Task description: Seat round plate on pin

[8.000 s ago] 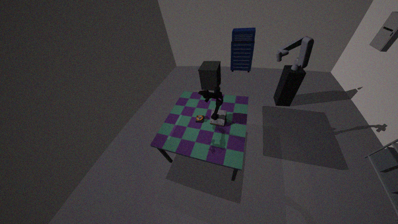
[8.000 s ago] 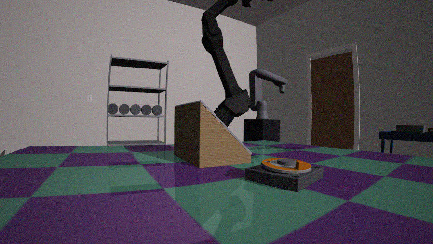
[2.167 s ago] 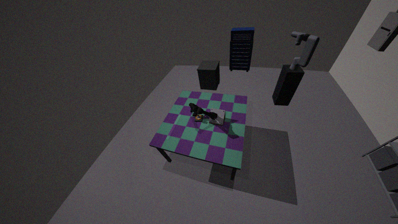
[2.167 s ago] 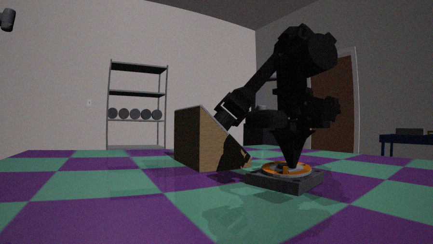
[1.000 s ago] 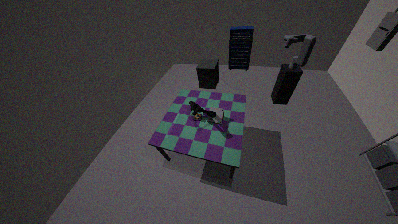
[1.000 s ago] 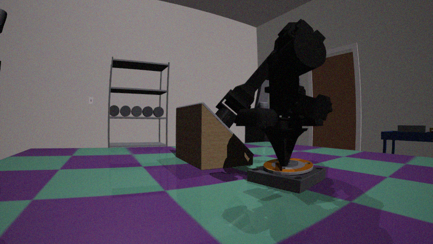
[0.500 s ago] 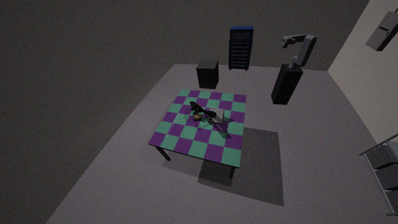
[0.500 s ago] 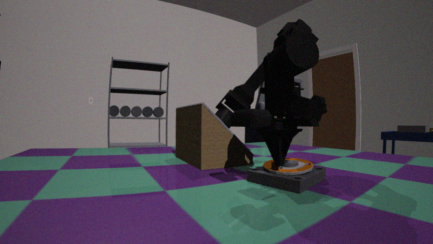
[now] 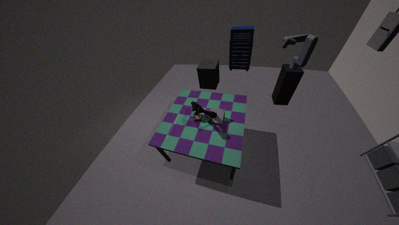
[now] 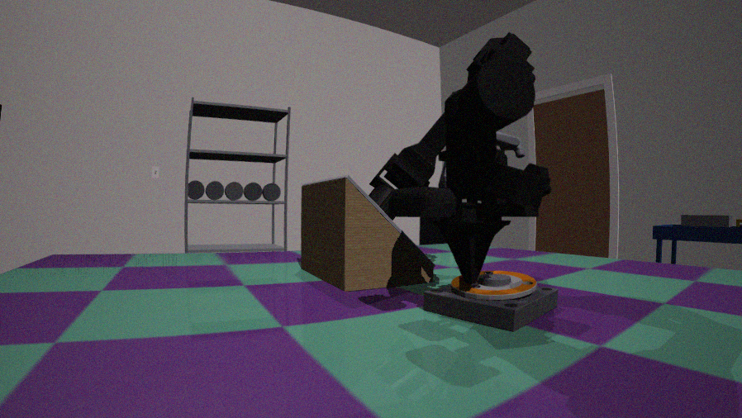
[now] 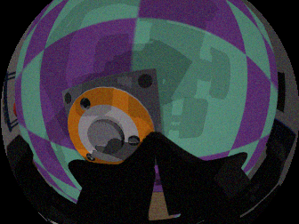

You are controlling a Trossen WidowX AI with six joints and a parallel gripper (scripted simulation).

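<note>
- The claw (image 10: pixel 471 282) is pinched fully closed, fingers together in a dark point, with nothing caught between them.
- That point comes straight down onto the near-left part of the round plate (image 10: pixel 494 284), and from the exterior view the tip looks to be touching the plate's top face.
- In the wrist view the closed fingers fill the lower frame as a black wedge, with its tip at the lower right edge of the plate (image 11: pixel 110 124).
- The plate shows an orange ring around a grey middle, and the post (image 11: pixel 106 135) pokes up through its centre.
- A small dark hole (image 11: pixel 134 140) sits in the grey middle just beside the fingertip; whether the pin is in it, I cannot tell.
- The plate sits on the square grey base (image 10: pixel 490 304), dark holes at the base corners.
- Whether the plate lies dead flat or slightly tilted is too close to call here.
- The base rests on the purple and green checkered table (image 10: pixel 171 321).
- Behind and left of the base stands a wooden wedge block (image 10: pixel 348 239), near it but apart.
- Above, the black arm (image 10: pixel 482 135) folds over the whole setup.
- Against the far wall, a metal shelf (image 10: pixel 235 176); a brown door (image 10: pixel 571 171) to the right.
</note>
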